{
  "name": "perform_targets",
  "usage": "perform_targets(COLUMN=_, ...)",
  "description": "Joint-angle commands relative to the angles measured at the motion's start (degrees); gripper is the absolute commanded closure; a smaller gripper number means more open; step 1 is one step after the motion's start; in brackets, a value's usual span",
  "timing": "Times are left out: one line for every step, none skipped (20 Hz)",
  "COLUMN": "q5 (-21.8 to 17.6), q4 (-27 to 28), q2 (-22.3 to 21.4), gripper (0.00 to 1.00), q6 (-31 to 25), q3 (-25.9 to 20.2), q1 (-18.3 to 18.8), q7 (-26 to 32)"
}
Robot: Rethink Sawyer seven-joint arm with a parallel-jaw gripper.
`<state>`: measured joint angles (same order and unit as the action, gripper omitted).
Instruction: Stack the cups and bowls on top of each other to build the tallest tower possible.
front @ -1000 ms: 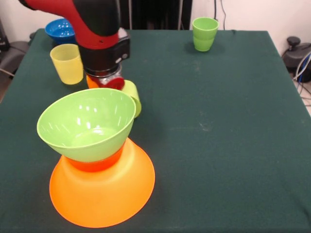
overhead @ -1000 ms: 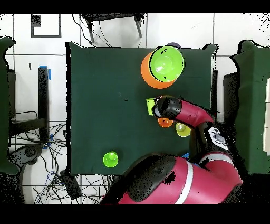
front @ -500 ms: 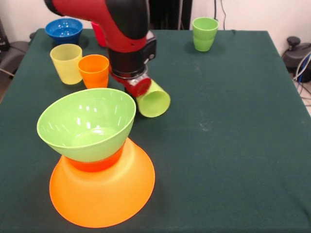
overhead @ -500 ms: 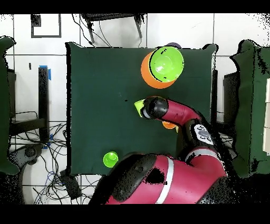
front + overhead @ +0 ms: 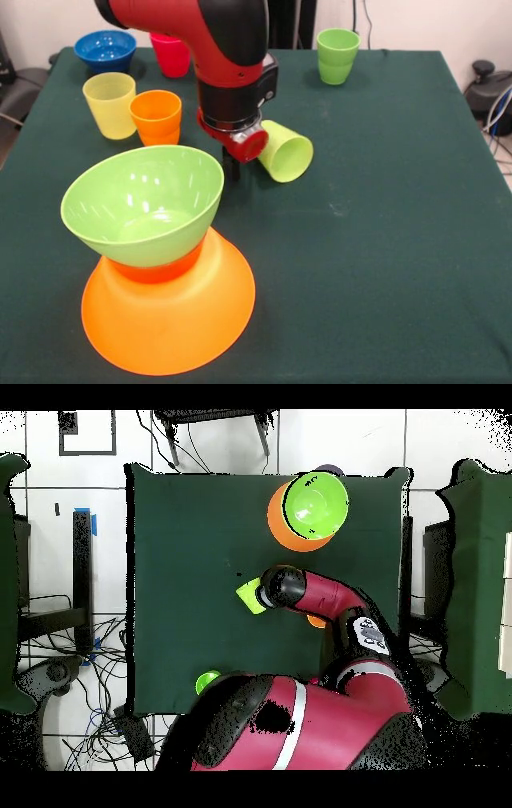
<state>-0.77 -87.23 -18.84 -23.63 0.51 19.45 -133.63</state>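
The arm (image 5: 212, 32) is glossy red with black sections, thick and rounded. Its black wrist (image 5: 234, 96) ends in a silvery ring and a red disc-shaped piece (image 5: 246, 144). Overhead, white markings sit on one black joint (image 5: 368, 636).

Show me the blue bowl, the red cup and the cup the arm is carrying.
blue bowl (image 5: 105, 48), front view, on its inner wall.
red cup (image 5: 172, 56), front view, on its side wall.
lime cup (image 5: 287, 154), front view, on its open mouth.
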Motion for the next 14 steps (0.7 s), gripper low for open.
perform_targets(q5=3.26, q4=-2.44, q2=1.80, gripper=1.00, q6=1.89, q3=-4.53, q1=-1.81, q7=-8.11)
perform_targets(q5=3.36, q4=-2.62, q2=1.51, gripper=1.00, q6=1.57, q3=-4.75, q1=-1.60, q7=-7.69)
perform_targets(q5=3.54, q4=-2.85, q2=1.21, gripper=1.00, q6=1.18, q3=-4.88, q1=-1.53, q7=-7.48)
perform_targets(q5=3.76, q4=-3.11, q2=0.80, gripper=1.00, q6=0.75, q3=-4.92, q1=-1.58, q7=-7.39)
perform_targets(q5=3.98, q4=-3.38, q2=0.39, gripper=1.00, q6=0.32, q3=-4.95, q1=-1.64, q7=-7.31)
perform_targets(q5=4.24, q4=-3.58, q2=0.11, gripper=1.00, q6=0.06, q3=-4.95, q1=-1.75, q7=-7.32)
perform_targets(q5=4.50, q4=-3.79, q2=-0.17, gripper=1.00, q6=-0.20, q3=-4.95, q1=-1.86, q7=-7.34)
perform_targets(q5=4.88, q4=-4.05, q2=-0.61, gripper=1.00, q6=-0.66, q3=-4.86, q1=-2.08, q7=-7.53)
perform_targets(q5=5.13, q4=-4.16, q2=-0.91, gripper=1.00, q6=-0.96, q3=-4.68, q1=-2.34, q7=-7.66)
perform_targets(q5=5.65, q4=-4.71, q2=-1.75, gripper=1.00, q6=-1.92, q3=-4.63, q1=-2.64, q7=-7.95)
perform_targets(q5=6.07, q4=-4.98, q2=-2.32, gripper=1.00, q6=-2.54, q3=-4.40, q1=-3.07, q7=-8.24)
perform_targets(q5=6.49, q4=-5.25, q2=-2.89, gripper=1.00, q6=-3.16, q3=-4.17, q1=-3.50, q7=-8.53)
perform_targets(q5=6.85, q4=-5.40, q2=-3.27, gripper=1.00, q6=-3.58, q3=-4.00, q1=-3.80, q7=-8.63)
perform_targets(q5=7.31, q4=-5.55, q2=-3.87, gripper=1.00, q6=-4.43, q3=-3.79, q1=-4.32, q7=-9.05)
